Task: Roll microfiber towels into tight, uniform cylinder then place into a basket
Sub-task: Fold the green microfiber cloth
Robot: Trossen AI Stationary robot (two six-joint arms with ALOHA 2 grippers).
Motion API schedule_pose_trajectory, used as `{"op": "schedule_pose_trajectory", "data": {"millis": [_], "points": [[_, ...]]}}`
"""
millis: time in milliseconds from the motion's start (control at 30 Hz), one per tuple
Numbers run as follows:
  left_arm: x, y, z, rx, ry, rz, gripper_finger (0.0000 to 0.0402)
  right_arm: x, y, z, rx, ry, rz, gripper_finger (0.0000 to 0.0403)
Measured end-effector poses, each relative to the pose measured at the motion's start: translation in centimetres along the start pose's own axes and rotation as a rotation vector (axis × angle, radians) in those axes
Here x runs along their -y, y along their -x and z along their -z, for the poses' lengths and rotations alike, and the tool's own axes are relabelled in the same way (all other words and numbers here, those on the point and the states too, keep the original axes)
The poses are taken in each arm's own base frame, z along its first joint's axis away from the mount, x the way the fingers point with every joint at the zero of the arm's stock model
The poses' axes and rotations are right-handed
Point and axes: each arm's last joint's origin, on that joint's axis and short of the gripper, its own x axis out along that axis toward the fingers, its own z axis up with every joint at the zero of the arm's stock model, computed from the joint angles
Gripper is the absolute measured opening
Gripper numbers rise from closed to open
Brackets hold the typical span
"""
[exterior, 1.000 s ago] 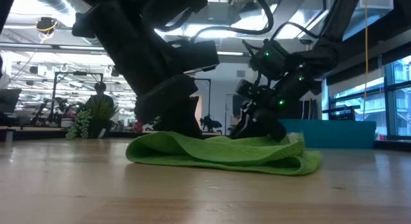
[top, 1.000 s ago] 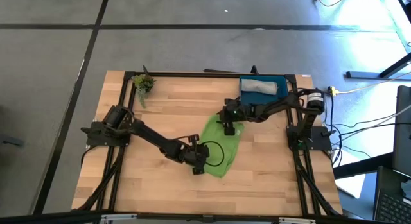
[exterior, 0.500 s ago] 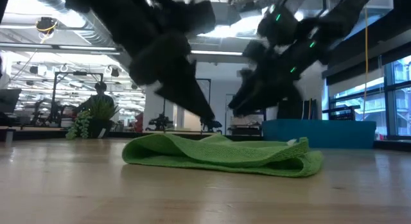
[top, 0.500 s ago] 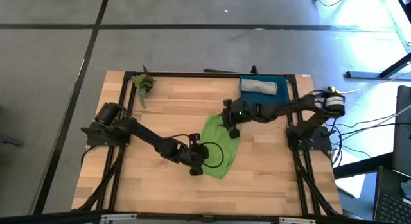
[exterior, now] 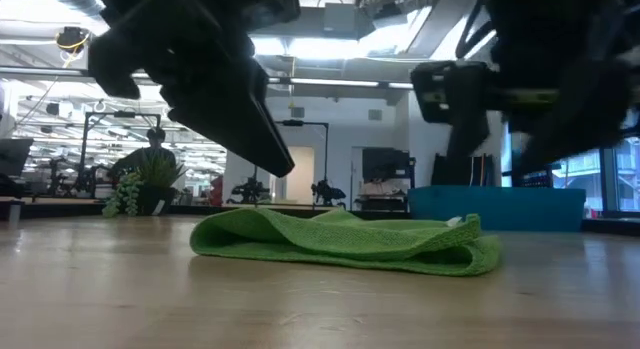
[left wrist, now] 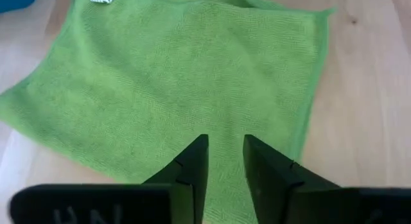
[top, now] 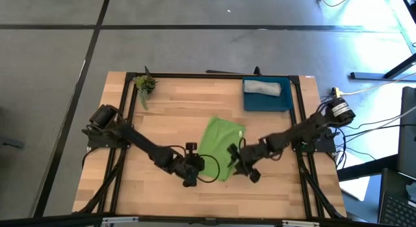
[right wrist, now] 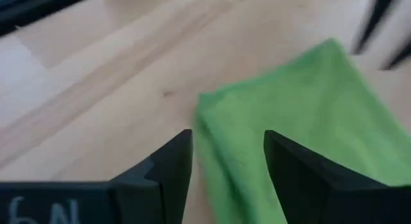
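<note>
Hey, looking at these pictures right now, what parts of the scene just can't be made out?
- Grey towel in the basket: high view, too small to tell how tightly it is rolled.
- Basket: low view, its contents are hidden by its own wall.
- Green towel: high view, its near edge is partly covered by both arms and a cable.
- Right gripper: low view, blurred.
- Potted plant: high view, too small for detail.

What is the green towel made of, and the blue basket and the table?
The green towel looks like soft, fuzzy microfiber cloth: matte, finely looped, with a stitched hem. The blue basket seems to be smooth plastic, judging by its even colour and thin walls. The table looks like pale wood planks with visible grain.
</note>
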Motion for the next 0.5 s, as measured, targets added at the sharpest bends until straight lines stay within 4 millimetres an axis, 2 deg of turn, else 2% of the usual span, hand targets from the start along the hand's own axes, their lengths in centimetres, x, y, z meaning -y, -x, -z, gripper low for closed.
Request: {"op": "schedule_pose_trajectory", "data": {"millis": [100, 233, 500], "points": [[0.5, 0.3, 0.1, 0.005, 0.021, 0.008, 0.0087, -1.3, -1.6, 0.1, 0.009, -0.006, -0.025, 0.0193], [0.9, 0.5, 0.2, 0.013, 0.04, 0.013, 0.0087, -2.0, -3.6, 0.7, -0.013, 0.017, 0.047, 0.0193], [1.2, 0.7, 0.2, 0.021, 0.069, 0.017, 0.0087, -2.4, -5.4, 1.9, -0.053, 0.005, 0.078, 0.0193]]}}
